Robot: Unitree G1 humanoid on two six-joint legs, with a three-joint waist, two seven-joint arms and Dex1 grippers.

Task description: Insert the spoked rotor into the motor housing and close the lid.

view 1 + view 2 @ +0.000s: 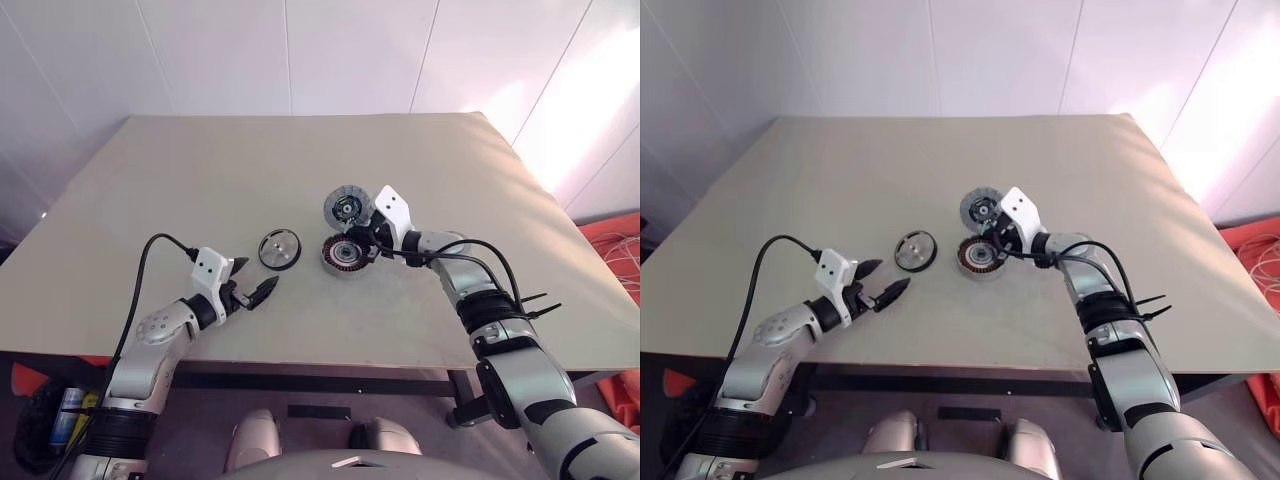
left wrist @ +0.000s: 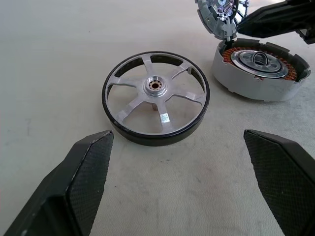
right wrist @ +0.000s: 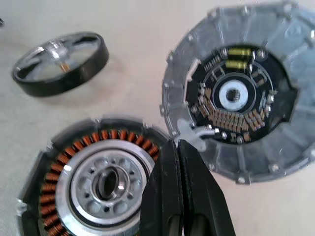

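Lying flat on the worktop (image 1: 200,180), the spoked rotor (image 1: 279,249) sits just ahead of the left hand (image 1: 252,289), whose fingers stand wide apart and empty. The right hand (image 1: 366,243), fingers pressed together, has its tips at the joint where the raised lid (image 1: 347,207) meets the motor housing (image 1: 343,256), which rests just beside the rotor.

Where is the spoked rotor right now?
The spoked rotor lies flat on the table, just left of the motor housing, ahead of the open left gripper.
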